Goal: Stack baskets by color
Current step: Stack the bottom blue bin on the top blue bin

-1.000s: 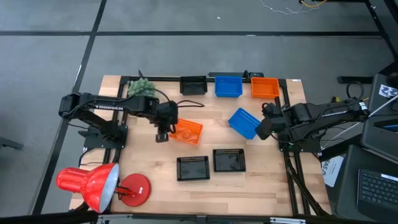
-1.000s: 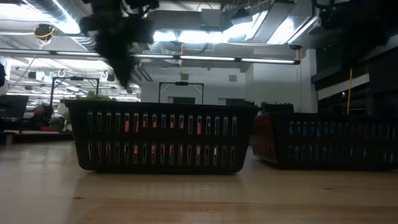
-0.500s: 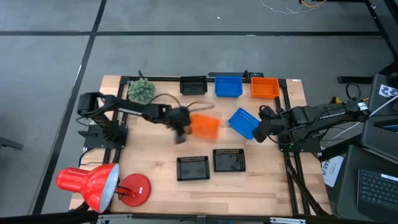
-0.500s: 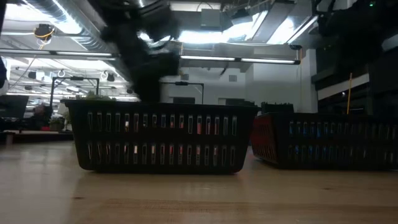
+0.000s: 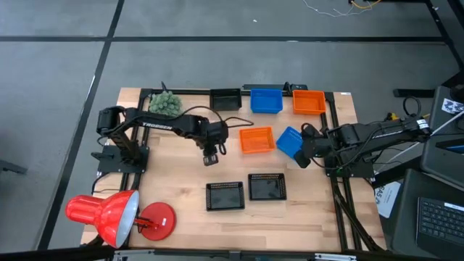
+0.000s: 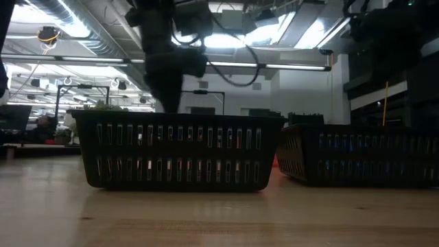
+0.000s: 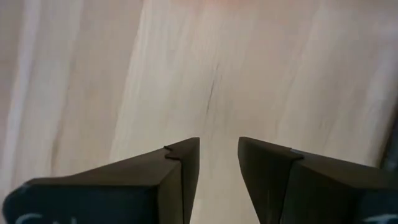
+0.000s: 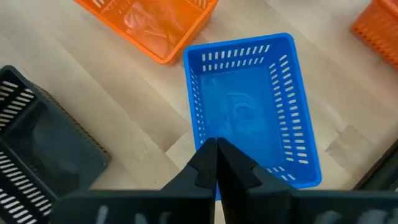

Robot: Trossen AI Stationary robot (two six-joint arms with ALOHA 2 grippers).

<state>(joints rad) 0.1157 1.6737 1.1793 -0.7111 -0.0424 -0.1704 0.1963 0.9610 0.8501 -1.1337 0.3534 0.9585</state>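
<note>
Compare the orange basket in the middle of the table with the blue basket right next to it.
The orange basket lies square to the table edges and untouched; the blue basket sits turned at an angle, with the right gripper shut above it. Colour differs: orange against blue. Both are shallow, perforated, upright and empty, similar in size.

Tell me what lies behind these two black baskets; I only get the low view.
Observer: An orange basket sits flat on the table beyond them.
Operator: Is the arm overhead holding it?
Observer: No. The left gripper is open over bare wood, apart from the orange basket.
Operator: And the right arm?
Observer: The right gripper is shut above a blue basket beside the orange one.
</note>
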